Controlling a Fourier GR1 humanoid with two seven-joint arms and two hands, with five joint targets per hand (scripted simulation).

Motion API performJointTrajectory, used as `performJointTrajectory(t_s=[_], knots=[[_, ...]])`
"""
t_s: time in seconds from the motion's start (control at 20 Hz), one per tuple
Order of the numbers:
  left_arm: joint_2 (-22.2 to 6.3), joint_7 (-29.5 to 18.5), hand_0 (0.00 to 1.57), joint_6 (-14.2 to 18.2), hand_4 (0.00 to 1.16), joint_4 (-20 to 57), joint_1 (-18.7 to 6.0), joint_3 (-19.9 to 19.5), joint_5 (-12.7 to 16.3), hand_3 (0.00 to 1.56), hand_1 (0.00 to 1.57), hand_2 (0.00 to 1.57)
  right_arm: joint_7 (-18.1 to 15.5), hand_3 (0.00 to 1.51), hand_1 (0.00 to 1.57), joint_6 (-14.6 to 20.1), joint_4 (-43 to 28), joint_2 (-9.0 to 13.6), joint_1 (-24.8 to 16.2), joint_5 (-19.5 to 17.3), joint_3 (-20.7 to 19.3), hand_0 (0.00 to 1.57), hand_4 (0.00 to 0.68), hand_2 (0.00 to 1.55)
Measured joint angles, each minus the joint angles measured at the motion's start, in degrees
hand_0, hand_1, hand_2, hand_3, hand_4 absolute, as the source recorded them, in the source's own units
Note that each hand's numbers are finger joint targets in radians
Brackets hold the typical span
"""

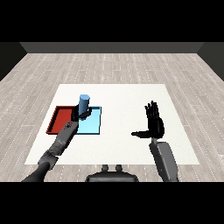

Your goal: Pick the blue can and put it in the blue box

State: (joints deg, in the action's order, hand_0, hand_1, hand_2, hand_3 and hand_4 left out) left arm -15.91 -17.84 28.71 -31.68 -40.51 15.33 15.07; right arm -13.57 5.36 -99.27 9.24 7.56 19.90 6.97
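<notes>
My left hand is curled round the lower part of the blue can, which stands upright, its long axis vertical, rising above my fingers. Directly beneath and just beyond my fingers lies the light blue tray, with the red tray to their left. I judge the can is over the blue tray's near-left part, though whether its base already rests there I cannot make out. My right hand is well apart, fingers straight, holding nothing.
</notes>
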Motion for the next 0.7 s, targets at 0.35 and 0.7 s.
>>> performJointTrajectory(t_s=[0.35, 0.7], knots=[[4.0, 1.8, 1.57, -0.2, 0.96, 16.7, -6.2, -0.4, -3.3, 1.44, 1.57, 1.55, -3.2, 0.0, 0.0, -1.3, 7.1, -1.8, 1.9, 0.9, -2.1, 0.0, 0.0, 0.0], [6.7, 1.1, 1.09, 0.1, 0.51, 25.0, -6.1, -4.7, -1.2, 0.96, 1.09, 1.09, -1.6, 0.0, 0.0, -1.6, 7.7, -0.9, 2.9, 1.9, -4.1, 0.0, 0.0, 0.0]])
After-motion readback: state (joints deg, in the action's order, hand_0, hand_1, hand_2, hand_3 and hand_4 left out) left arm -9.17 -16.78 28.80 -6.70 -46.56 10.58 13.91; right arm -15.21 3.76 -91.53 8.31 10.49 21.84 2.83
